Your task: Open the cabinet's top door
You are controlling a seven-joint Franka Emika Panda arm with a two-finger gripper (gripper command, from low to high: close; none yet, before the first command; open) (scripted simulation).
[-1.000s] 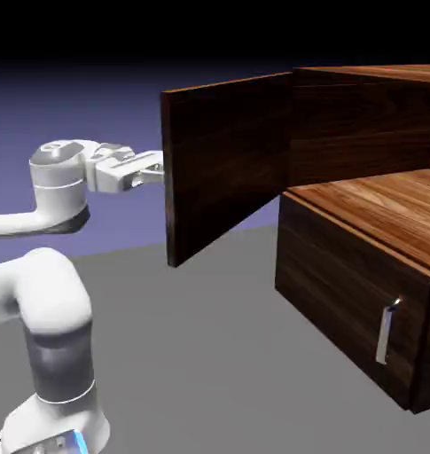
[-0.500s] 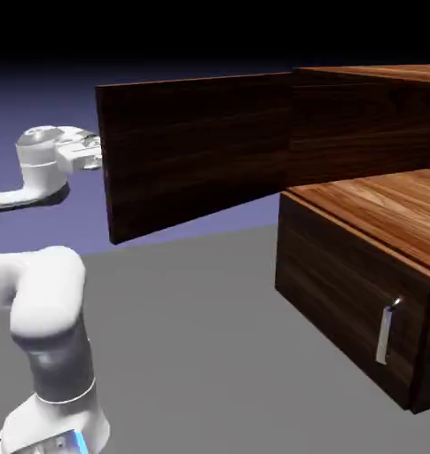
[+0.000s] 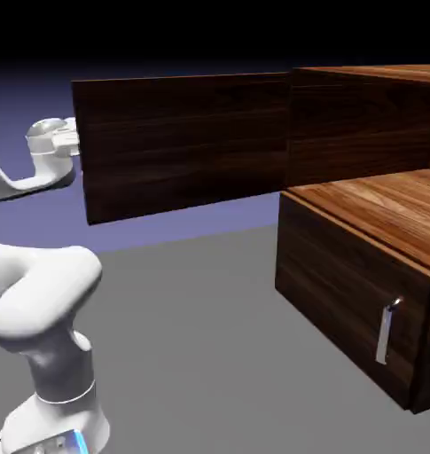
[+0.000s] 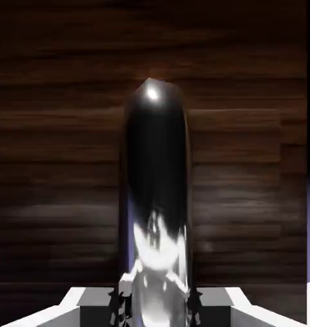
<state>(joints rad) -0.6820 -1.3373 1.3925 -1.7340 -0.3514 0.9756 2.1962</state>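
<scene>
The dark wood-grain cabinet [image 3: 360,133] stands at the exterior view's right. Its top door [image 3: 183,142] is swung far out to the left, its back face toward the camera. The white hand [image 3: 51,142] pokes out past the door's free edge, and its fingers are hidden behind the panel. In the hand view my gripper [image 4: 156,305] is shut on the door's curved silver handle [image 4: 156,172], which rises large between the dark fingertips [image 4: 117,305] against the door's wood [image 4: 55,159].
The lower panel [image 3: 338,301] is closed, with its short straight silver handle [image 3: 388,330]. The wooden ledge [image 3: 387,208] above it lies bare. The arm's white elbow [image 3: 41,293] bulges at the lower left over the grey table [image 3: 209,355].
The top door has swung further open, its free edge travelling left in the exterior view. The hand moved left with it, and the elbow has shifted lower and leftward.
</scene>
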